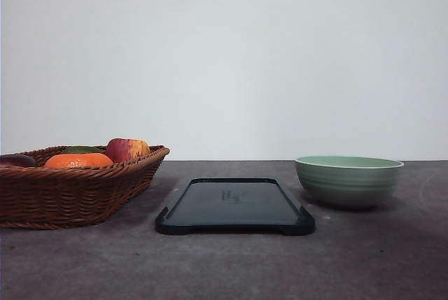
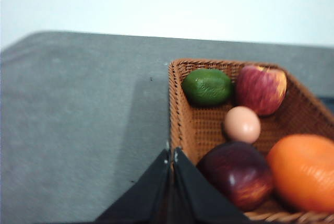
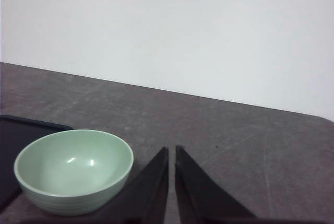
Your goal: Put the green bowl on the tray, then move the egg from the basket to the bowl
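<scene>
From the front, the tray (image 1: 234, 205) lies bare in the middle of the tabletop (image 1: 378, 258), the green bowl (image 1: 348, 181) standing apart to its right and the basket (image 1: 77, 191) to its left with an apple (image 1: 127, 150) and an orange (image 1: 78, 161) showing above the rim. A faint mark sits on the tray's surface, too small to read.

In the left wrist view, the left end effector (image 2: 171, 156) has its fingers pressed together, holding nothing, at the basket's near corner. The egg (image 2: 242, 124) lies inside, hemmed by the apple, a green fruit (image 2: 207, 86), the orange and a dark purple fruit (image 2: 237, 174); a grasp there could nudge its neighbours or crack it.

In the right wrist view, the right end effector (image 3: 171, 153) is likewise closed and empty, just beside the bowl. Pinching the smooth rim could let it slip.
</scene>
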You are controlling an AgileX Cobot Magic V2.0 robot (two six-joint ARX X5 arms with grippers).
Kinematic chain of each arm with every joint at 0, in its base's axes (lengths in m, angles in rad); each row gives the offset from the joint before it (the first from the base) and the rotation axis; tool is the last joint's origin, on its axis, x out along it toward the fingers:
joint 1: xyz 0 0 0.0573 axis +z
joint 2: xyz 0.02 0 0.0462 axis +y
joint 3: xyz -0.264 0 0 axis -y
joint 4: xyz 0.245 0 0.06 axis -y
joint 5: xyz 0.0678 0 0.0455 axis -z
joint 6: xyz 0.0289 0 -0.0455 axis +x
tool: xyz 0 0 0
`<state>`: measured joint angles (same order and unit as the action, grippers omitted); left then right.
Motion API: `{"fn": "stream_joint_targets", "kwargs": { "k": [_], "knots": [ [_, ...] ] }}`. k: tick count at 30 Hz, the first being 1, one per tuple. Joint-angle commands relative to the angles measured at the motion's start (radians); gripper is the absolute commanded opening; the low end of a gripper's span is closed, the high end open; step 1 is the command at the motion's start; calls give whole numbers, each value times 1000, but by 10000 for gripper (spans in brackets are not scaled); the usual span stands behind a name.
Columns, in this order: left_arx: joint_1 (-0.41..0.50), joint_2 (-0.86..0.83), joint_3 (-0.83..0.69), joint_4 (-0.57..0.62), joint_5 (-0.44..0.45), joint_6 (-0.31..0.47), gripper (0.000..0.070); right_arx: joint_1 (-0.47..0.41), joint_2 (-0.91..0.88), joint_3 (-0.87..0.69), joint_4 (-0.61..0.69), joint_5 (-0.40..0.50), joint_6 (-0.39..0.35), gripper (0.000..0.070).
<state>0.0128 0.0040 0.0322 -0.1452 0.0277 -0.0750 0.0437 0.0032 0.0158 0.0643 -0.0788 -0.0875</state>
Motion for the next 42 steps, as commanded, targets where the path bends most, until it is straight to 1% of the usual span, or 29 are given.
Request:
{"fn": "stream_joint_targets", "kwargs": {
  "k": [1,2,4,5,6,9,10,12,14,16,19,22,25,28,33,38,40,42],
  "knots": [
    [1,-1,-18,11,-1,-194,0,0,0,-4,12,-2,77,15],
    [1,-1,-18,11,-1,-244,0,0,0,-4,12,4,112,14],
    [1,-1,-18,11,-1,-356,0,0,0,-4,8,33,207,7],
    [1,-1,-18,11,-2,-407,0,0,0,-4,7,42,268,7],
    [1,-1,-18,12,-1,-464,0,0,0,-4,9,52,347,7],
    [1,-1,-17,21,-1,-593,0,0,0,-3,18,58,546,7],
    [1,-1,-16,33,-2,-621,0,0,0,-3,19,62,591,7],
    [1,-1,-10,88,-2,-633,0,0,0,-3,26,63,629,7],
    [1,-1,-8,170,-2,-606,0,0,0,-3,58,61,624,7],
    [1,0,-8,254,-2,-549,0,0,0,-3,109,61,607,6],
    [1,0,-4,371,-2,-455,0,0,1,-1,211,61,533,6],
    [1,0,20,423,-2,-395,0,0,1,11,289,61,462,6],
    [1,5,67,420,-2,-341,0,0,5,56,275,61,418,6],
    [1,24,137,371,-2,-301,0,0,29,114,254,56,400,6],
    [1,103,298,212,-2,-273,0,0,119,242,178,41,388,6],
    [1,209,465,63,1,-263,0,0,234,370,85,-31,350,6],
    [1,262,528,4,33,-229,0,0,287,416,48,-65,332,6],
    [1,316,580,-49,84,-198,0,0,338,457,7,-94,319,6]
  ]
}}
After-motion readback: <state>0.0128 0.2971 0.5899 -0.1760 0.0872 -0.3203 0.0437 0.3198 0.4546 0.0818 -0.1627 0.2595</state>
